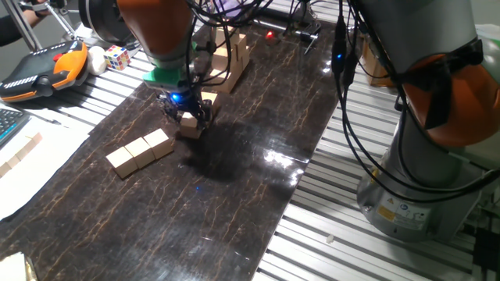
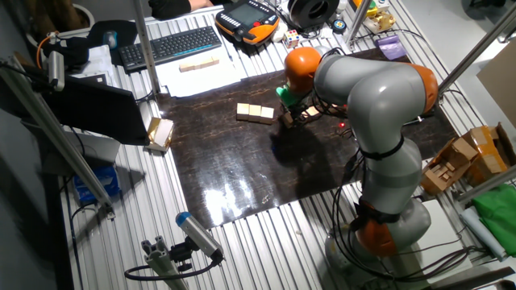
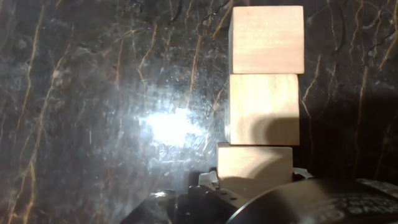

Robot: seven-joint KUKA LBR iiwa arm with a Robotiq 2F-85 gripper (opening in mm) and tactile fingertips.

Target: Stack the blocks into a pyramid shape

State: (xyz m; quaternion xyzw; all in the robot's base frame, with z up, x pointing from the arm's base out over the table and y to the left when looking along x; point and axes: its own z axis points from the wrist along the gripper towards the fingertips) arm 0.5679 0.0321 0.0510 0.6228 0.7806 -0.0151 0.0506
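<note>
One fixed view shows the pincer (image 1: 188, 115) clamped on one tan block (image 1: 190, 126), held low over the dark counter (image 1: 234, 195) near its middle. Just beside it, three blocks (image 1: 141, 151) lie in a touching row, toward the counter's left edge.
</note>
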